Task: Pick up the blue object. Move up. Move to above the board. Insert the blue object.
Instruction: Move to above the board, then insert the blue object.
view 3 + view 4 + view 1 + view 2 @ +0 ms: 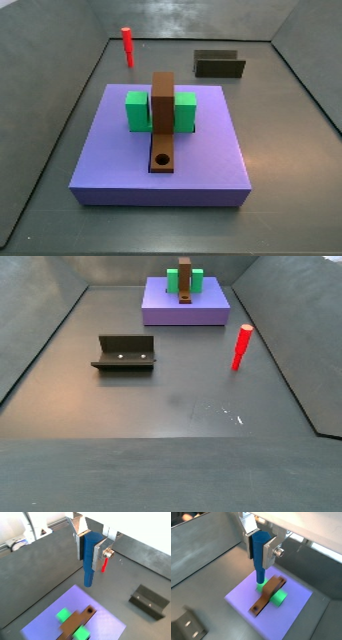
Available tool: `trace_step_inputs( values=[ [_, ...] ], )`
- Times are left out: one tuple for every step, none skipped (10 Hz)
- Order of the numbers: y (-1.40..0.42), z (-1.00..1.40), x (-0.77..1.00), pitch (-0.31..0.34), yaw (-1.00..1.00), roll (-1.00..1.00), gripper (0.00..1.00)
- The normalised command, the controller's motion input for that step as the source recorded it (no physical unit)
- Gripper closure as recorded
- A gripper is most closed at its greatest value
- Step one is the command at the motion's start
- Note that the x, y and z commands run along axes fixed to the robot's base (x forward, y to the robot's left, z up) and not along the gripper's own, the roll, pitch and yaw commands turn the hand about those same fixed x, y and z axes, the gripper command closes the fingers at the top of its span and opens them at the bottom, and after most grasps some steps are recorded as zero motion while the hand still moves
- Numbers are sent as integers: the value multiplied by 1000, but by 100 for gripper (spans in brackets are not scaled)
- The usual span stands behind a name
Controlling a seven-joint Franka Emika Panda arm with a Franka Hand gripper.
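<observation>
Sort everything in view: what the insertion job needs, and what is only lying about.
Job:
- blue peg, held in the gripper, raised clear of the floor
- large flat lavender board

Lying about:
- upright red peg
- dark L-shaped fixture

Counting around the one board (201, 165): it is carrying one brown strip (163, 118) and two green blocks (136, 111), one gripper (91, 546) above it is holding one blue object (88, 562), and one red peg (128, 46) and one fixture (219, 65) are standing beyond it.

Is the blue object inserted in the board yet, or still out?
Out. In both wrist views the hand holds the blue object upright, lower end above the board.
</observation>
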Motion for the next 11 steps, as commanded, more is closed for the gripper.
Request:
trace_step_inputs(
  values=[
    [-381, 74, 117, 140, 6, 29, 100],
    [-86, -26, 0, -3, 0, 0, 100],
    [-326, -131, 0, -39, 51, 0, 100],
    [-651, -63, 0, -80, 309, 101, 100],
    [-697, -94, 0, -93, 297, 143, 100],
    [-643, -114, 0, -100, 269, 240, 100],
    [-606, -174, 34, -100, 277, 250, 100],
    [-617, -329, 180, -54, 209, 254, 100],
    [-666, -397, 323, 0, 91, 259, 100],
    [-597, -466, 563, 64, -91, 120, 100],
    [-451, -497, 583, 96, -246, 0, 100]
  ],
)
